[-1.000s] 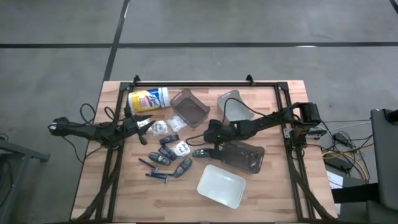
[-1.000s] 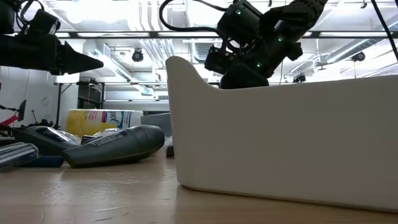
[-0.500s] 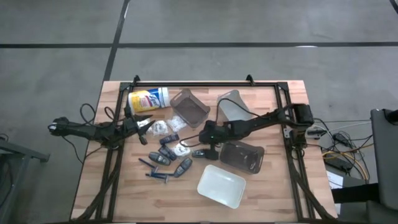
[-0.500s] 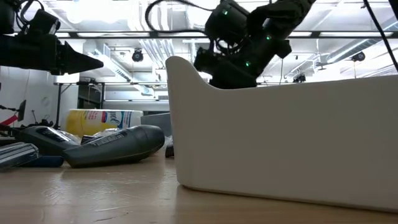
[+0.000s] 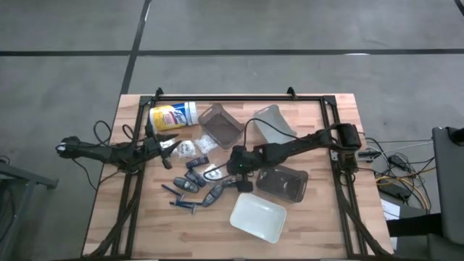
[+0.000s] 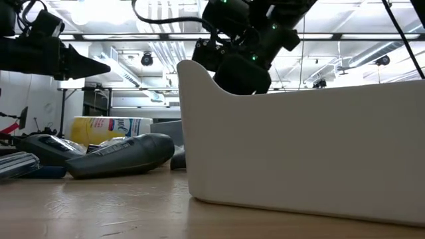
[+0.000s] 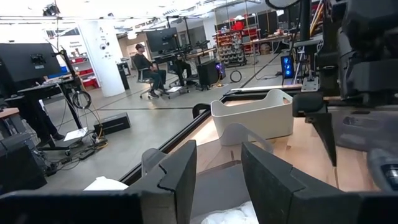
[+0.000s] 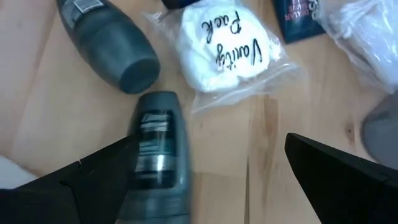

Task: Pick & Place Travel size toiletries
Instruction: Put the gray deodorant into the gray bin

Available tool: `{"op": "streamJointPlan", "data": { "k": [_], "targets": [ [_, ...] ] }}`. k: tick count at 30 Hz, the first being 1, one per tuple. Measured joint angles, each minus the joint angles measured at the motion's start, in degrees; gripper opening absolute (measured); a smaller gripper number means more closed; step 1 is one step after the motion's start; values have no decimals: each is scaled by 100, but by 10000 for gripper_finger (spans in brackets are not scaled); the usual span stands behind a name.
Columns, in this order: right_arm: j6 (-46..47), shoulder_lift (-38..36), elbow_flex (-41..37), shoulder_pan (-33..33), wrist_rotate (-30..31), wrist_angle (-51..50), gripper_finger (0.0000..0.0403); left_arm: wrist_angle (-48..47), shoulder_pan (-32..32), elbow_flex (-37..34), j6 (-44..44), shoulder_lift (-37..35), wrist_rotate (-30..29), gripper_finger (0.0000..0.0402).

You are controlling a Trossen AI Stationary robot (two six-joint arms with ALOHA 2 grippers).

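Note:
The travel size toiletries (image 5: 196,174) lie loose on the wooden table left of centre: dark grey oblong pieces, white packets and thin dark blue sticks (image 5: 181,205). My right gripper (image 5: 232,176) hangs open over them, slanting down. In its wrist view a dark grey oblong piece (image 8: 155,146) lies on the table between the spread fingers, pushed by the left one, with another (image 8: 109,43) and a white packet (image 8: 224,43) beyond it. My left gripper (image 5: 170,143) waits level at the table's left, its fingers (image 7: 180,180) apart with nothing seen between them.
A white tray (image 5: 257,216) stands near the front, and its wall (image 6: 299,146) hides my right fingertips in the low view. Smoky bins (image 5: 221,123) (image 5: 274,123) (image 5: 284,183) and a white canister with a yellow label (image 5: 172,116) stand around the pile.
My right gripper has moved toward the table's left and near edges, from beside the smoky bin to above the toiletries, tipping a little and staying open. A dark grey oblong piece by it has moved a little to the left and nearer.

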Motion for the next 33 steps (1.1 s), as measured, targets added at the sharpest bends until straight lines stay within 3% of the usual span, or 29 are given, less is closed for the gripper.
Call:
{"op": "streamJointPlan", "data": {
  "k": [17, 33],
  "targets": [
    [151, -20, -422, 159, -38, 53, 400, 0, -1, 0, -2, 0, 17, 133],
    [138, -17, -672, 144, -456, 52, 387, 0, -2, 0, -1, 0, 15, 133]
  ]
}}
